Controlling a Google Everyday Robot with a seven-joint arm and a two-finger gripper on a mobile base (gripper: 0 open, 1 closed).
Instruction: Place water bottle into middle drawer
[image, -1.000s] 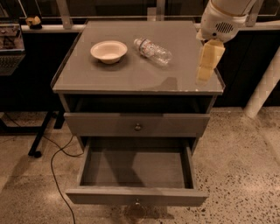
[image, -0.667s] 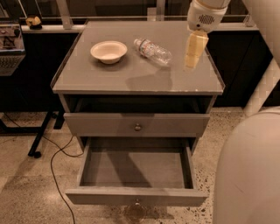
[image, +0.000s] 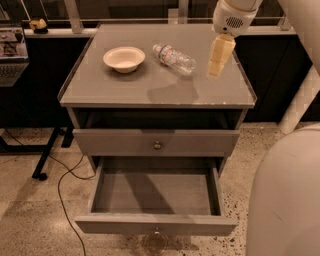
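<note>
You see a clear water bottle (image: 174, 58) with a white-and-red label, a cream bowl (image: 124, 59), a grey cabinet top (image: 150, 87), a grey middle drawer (image: 155, 225), a speckled beige floor (image: 30, 200), and the pale-yellow gripper (image: 216, 72) above the top's right side.

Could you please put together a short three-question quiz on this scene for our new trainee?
1. True or false: the water bottle already lies inside the middle drawer.
2. Where is the gripper? A) inside the open drawer B) above the cabinet top, just right of the bottle C) down by the floor
3. What sits left of the bottle on the cabinet top?

Key
1. False: it lies on its side on the cabinet top; the drawer is pulled open with nothing in it.
2. B
3. The bowl.
</note>
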